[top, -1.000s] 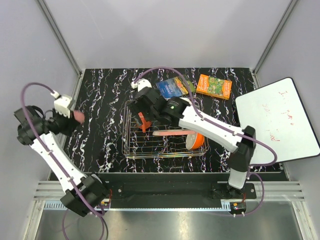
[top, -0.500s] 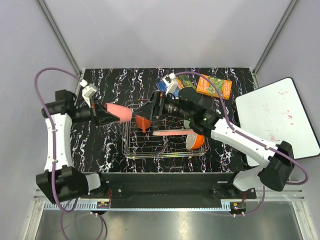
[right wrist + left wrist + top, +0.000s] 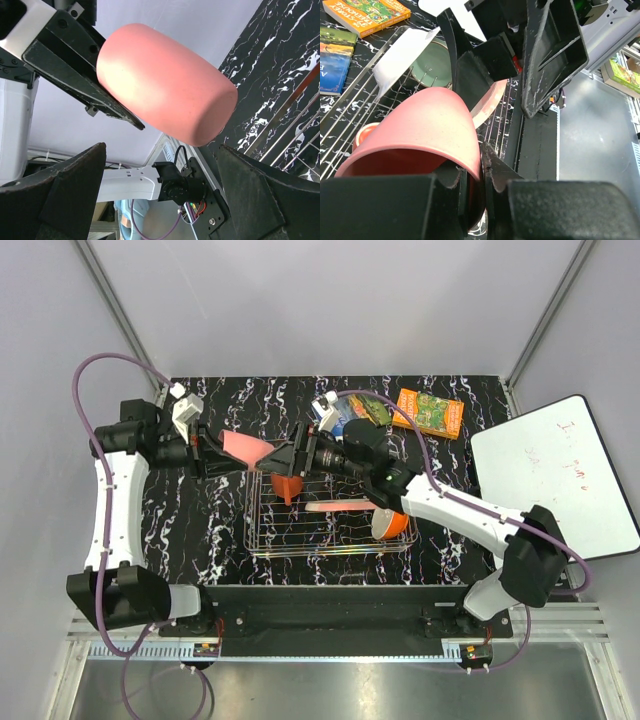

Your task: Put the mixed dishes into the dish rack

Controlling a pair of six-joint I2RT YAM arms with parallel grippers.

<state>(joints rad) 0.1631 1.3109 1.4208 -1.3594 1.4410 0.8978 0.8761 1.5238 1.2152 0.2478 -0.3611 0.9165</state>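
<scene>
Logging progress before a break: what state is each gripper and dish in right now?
left gripper: shut on pink cup rim
pink cup: held sideways in the air, not yet in rack
right gripper: open, empty, facing the cup
dish rack: partly loaded
orange bowl: in rack, tipped on edge
pink-and-cream plate: in rack, on edge

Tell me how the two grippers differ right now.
The left gripper is shut on the rim of the pink cup; the right gripper is wide open and empty. The left gripper hangs beside the dish rack, the right gripper above it. Both are black and face each other.
</scene>
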